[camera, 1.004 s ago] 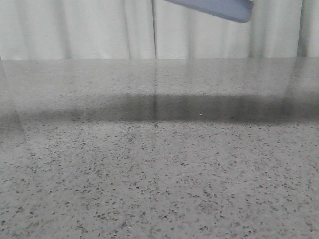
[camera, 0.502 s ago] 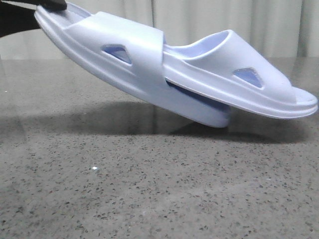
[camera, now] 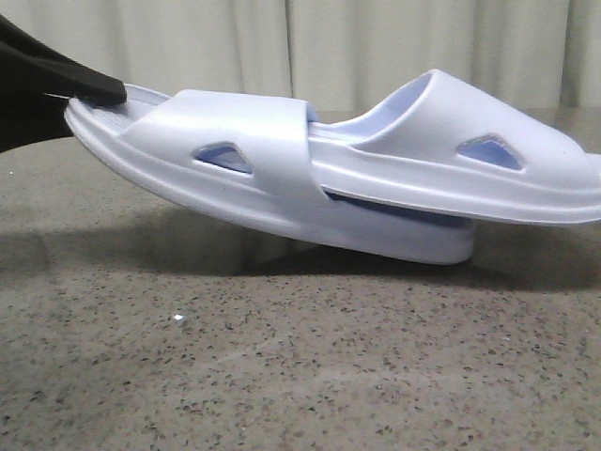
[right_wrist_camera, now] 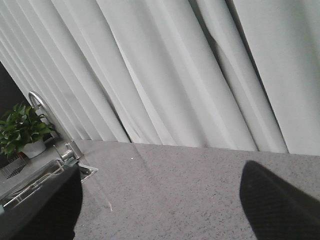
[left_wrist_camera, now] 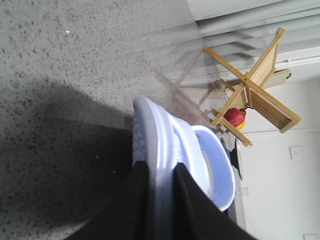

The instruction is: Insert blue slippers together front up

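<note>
Fingers of my left gripper [left_wrist_camera: 159, 200] are clamped on the toe edge of one of the blue slippers [camera: 310, 178], one black finger on each face of the sole. Just beyond the fingertips the pair runs outward, the second slipper pushed through under the first one's strap so the two are nested, their toes pointing opposite ways. From the front I see the held end raised and the far end of the lower slipper low over, or perhaps touching, the speckled table [camera: 282, 376]; I cannot tell which, because a dark shadow fills the gap. I judge the insertion done and the step in hand to be lowering the joined pair; the next move calls for easing the held end down until the soles sit flat, then parting the fingers. The left wrist view shows the grip itself and, well past the slippers, a wooden rack [left_wrist_camera: 255, 90] with something red, though the front view shows neither the rack nor the red thing. The right wrist view shows my right gripper [right_wrist_camera: 160, 207] with fingers wide apart and nothing between them, only curtains [right_wrist_camera: 175, 70] and a potted plant [right_wrist_camera: 20, 131] beyond.
</note>
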You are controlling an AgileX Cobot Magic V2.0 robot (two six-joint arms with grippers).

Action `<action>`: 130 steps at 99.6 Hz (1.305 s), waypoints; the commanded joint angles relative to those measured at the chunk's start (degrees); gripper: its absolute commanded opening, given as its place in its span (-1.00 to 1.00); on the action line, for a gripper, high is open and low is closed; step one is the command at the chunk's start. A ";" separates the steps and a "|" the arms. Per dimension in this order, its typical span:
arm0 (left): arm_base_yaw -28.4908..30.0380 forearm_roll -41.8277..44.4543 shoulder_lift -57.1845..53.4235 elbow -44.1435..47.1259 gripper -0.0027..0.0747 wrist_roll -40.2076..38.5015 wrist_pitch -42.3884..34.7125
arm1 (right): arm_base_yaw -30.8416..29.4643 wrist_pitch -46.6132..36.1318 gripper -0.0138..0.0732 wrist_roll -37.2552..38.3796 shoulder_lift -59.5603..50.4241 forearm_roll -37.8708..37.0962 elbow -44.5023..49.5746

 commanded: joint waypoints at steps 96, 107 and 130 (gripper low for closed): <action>-0.30 1.14 -1.17 -1.24 -0.16 1.52 -2.19 | -0.44 2.81 0.62 0.08 -1.20 4.52 -1.89; -0.30 1.14 -1.17 -1.24 -0.02 1.52 -2.73 | -0.44 3.16 0.62 0.08 -1.20 4.52 -1.89; -0.30 1.14 -1.17 -1.24 0.21 1.52 -4.98 | -0.44 3.70 0.62 0.08 -1.20 4.52 -1.89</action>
